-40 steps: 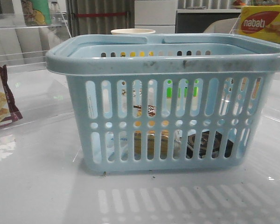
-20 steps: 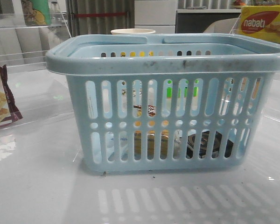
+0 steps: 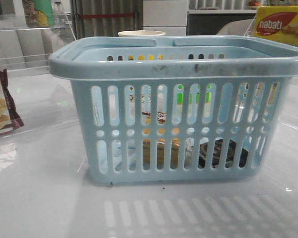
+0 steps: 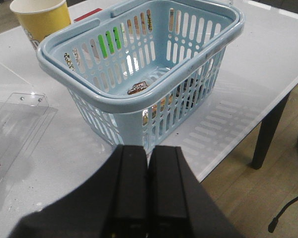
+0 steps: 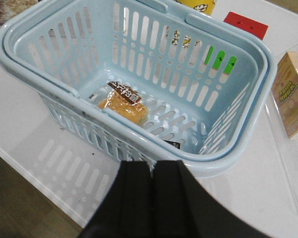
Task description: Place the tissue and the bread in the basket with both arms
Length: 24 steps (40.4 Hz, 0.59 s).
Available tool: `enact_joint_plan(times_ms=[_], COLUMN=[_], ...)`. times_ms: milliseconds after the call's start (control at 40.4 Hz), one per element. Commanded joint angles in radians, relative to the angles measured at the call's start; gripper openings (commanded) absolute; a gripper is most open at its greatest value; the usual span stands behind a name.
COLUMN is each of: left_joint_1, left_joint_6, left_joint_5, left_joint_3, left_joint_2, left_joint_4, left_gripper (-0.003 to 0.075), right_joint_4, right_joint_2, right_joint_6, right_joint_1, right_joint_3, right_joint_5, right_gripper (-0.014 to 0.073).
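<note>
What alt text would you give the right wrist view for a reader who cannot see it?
A light-blue slotted basket sits on a white table, with a packet of golden-brown bread lying on its floor. The right gripper, shut and empty, is in the foreground, outside the basket's near rim.

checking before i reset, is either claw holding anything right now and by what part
Nothing is held. The left claw and right claw are both shut and empty; the bread lies in the basket.
</note>
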<state>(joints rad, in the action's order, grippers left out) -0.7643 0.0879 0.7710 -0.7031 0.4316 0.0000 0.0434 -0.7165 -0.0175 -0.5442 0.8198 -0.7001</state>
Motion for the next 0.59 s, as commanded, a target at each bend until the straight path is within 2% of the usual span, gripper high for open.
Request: enact_joint_plan(times_ms=[0,124,198,297,420,569], left_joint_1=[-0.008,-0.004,0.037,0.146,0.310,0.496], left_joint_6=[-0.009,-0.007,-0.003,-0.003,-0.003,-0.003], left_joint_5=[-0.082,-0.082,-0.103,-0.234,-0.421,-0.571], left_joint_3=[-0.027,-0.024,-0.016,0.040,0.178,0.382], left_joint_2=[0.006,-0.022,-0.047,-0.099,-0.193,-0.313], left_joint_4=[-0.006,-0.006,0.012,0.026,0.034,0.034], left_gripper=[0.0092,0.0092,0.0092,0.0092,0.0092,0.0092], right_joint_4=[0.015,0.015,0.015,0.015,0.015,0.015], right_joint_2=[-0.001,-0.001,-0.001,-0.001,-0.001,-0.001], right_joint_6=[-0.008,-0.008,-0.008,-0.008,-0.008,-0.008], right_joint_1=[0.001,0.001,0.001,0.001,0.001,0.001], right_joint_3=[0.025,0.025,0.025,0.025,0.025,0.025], right_joint_5=[0.071,0.071,0.071,0.071,0.071,0.071], right_gripper=[0.0057,0.0057,0.0057,0.0057,0.0057,0.0057])
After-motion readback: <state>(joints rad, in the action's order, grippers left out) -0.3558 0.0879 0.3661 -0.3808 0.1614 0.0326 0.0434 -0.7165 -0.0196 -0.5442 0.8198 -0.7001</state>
